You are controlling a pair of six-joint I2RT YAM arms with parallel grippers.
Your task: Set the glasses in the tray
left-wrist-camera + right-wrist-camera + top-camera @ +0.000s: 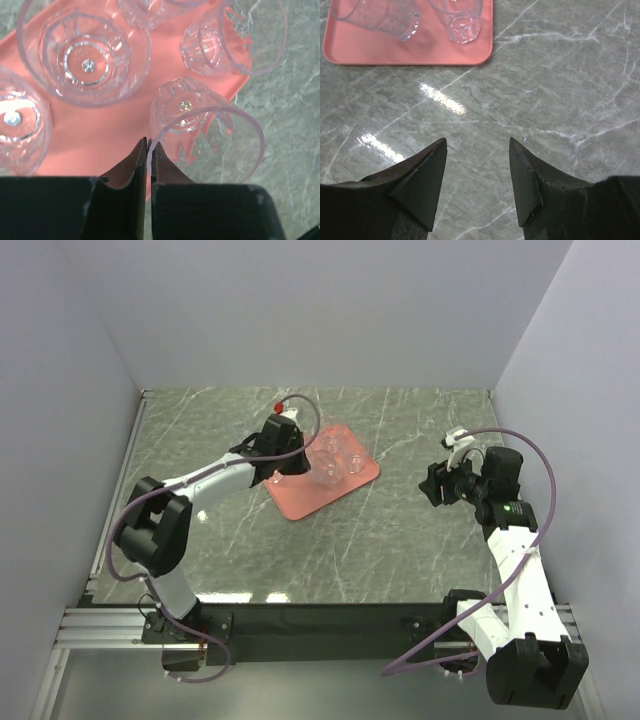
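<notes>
The salmon-pink tray (300, 502) lies mid-table with several clear glasses on it, among them one (330, 476) near its middle. In the left wrist view the tray (100, 135) fills the left side, with a big glass (85, 55) straight ahead and another (230, 40) at the top right. My left gripper (148, 148) is shut on the thin rim of a glass (200, 135) at the tray's near edge. I cannot tell whether that glass rests on the tray. My right gripper (477, 150) stands open and empty above bare table, right of the tray (410, 50).
The table (400, 540) is grey-green marble with white walls on three sides. A black rail (330, 620) carrying both arm bases runs along the near edge. A red-tipped cable (279, 406) loops above the left wrist.
</notes>
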